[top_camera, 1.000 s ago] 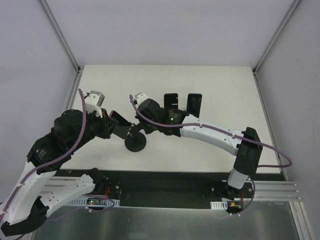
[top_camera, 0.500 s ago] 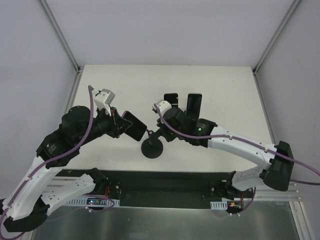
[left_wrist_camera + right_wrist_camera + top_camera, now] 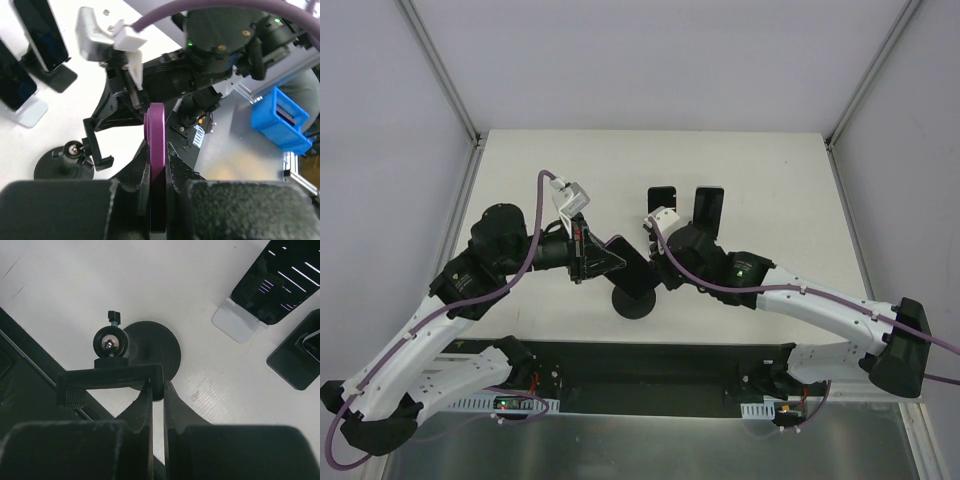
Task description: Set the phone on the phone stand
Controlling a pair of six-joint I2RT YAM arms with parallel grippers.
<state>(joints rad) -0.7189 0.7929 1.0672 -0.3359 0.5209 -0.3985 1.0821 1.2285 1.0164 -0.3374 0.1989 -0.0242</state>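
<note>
The left arm [image 3: 470, 290] reaches in from the side, and the left jaws are clenched on the phone [image 3: 620, 258], holding it in the air above the counter [image 3: 760, 180]. In the left wrist view the phone [image 3: 156, 145] shows edge-on as a thin purple strip pinched between the two fingers [image 3: 175, 167].

The phone stand [image 3: 633, 302] sits on the counter near its front edge, between the two arms. It has a round black base, a ball joint [image 3: 111, 344] with a small thumbscrew, and a flat clamp bracket [image 3: 110, 380] on top. The right arm [image 3: 820, 305] comes in from the opposite side, and the right jaws are closed on that bracket, gripping it at one end.

From above, the phone hangs just over the stand's base, next to the right jaws. In the left wrist view the bracket [image 3: 95, 145] lies just beside the phone's edge with a small gap between them.

Farther back on the counter, two other phones lean in their own holders, one on a white holder [image 3: 235, 320] and one on a black holder [image 3: 300, 362]. A blue bin [image 3: 282, 120] sits off the counter beyond the arm bases.
</note>
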